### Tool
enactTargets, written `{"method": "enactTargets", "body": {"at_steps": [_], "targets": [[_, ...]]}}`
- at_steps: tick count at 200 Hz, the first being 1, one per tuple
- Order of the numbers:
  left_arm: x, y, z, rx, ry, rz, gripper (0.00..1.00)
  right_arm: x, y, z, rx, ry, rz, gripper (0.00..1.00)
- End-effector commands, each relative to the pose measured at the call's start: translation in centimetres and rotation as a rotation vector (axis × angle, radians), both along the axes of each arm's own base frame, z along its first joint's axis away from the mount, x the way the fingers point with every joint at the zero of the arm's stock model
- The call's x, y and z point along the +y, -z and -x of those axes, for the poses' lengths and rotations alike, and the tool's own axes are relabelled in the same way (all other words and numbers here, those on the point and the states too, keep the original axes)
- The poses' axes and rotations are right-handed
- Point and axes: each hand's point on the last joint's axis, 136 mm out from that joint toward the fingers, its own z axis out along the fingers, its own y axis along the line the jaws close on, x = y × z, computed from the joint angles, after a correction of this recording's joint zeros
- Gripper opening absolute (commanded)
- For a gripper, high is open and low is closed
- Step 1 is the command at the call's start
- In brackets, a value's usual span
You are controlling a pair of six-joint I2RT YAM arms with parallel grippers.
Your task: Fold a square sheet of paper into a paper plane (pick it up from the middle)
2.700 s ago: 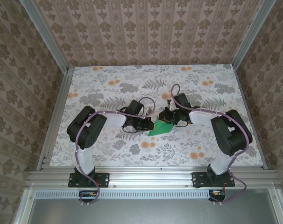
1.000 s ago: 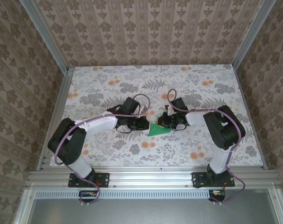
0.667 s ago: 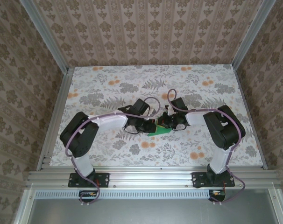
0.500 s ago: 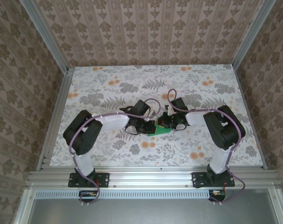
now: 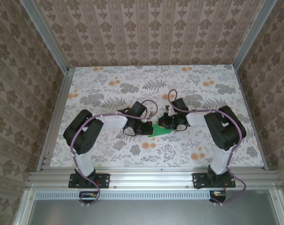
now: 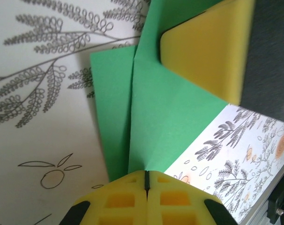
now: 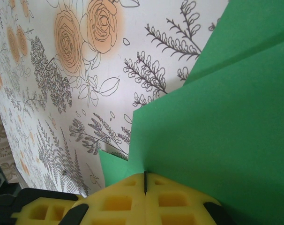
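Pinches green paper point(image 6: 170, 117) at opposite ends of its left-right crease with left pincer point(image 6: 145, 179) and right pincer point(image 7: 145, 180), equally near.

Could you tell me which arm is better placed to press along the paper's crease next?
Probably the left. The left fingers, shut, sit at the end of the crease in the folded bright green sheet of paper. The right fingers rest at its opposite end, suited to holding it down.

A staged robot test cell: aluminium framing point(image 5: 151, 177) boxes in wallpapered panels point(image 5: 151, 33) and a floral-print tabletop point(image 5: 109, 154).
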Motion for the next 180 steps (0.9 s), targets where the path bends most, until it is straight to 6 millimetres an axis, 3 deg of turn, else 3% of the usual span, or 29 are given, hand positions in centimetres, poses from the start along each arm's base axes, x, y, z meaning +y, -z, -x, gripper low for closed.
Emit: {"method": "enactTargets", "body": {"at_steps": [1, 55, 76, 128, 180], "targets": [[0.9, 1.7, 0.7, 0.026, 0.02, -0.019, 0.0, -1.8, 3.0, 1.8, 0.093, 0.014, 0.095, 0.07], [2.2, 3.4, 1.9, 0.054, 0.005, -0.05, 0.0, -1.9, 3.0, 1.9, 0.095, 0.014, 0.098, 0.07], [2.4, 2.5, 1.6, 0.029, -0.002, -0.048, 0.0, -1.8, 3.1, 2.0, 0.098, 0.011, 0.098, 0.07], [1.2, -2.5, 0.9, -0.043, 0.031, 0.035, 0.03, -1.9, 3.5, 2.0, 0.107, 0.011, 0.105, 0.07], [0.2, -2.0, 1.9, -0.006, 0.087, 0.06, 0.03, -1.8, 3.4, 1.9, 0.104, 0.012, 0.1, 0.07]]}}
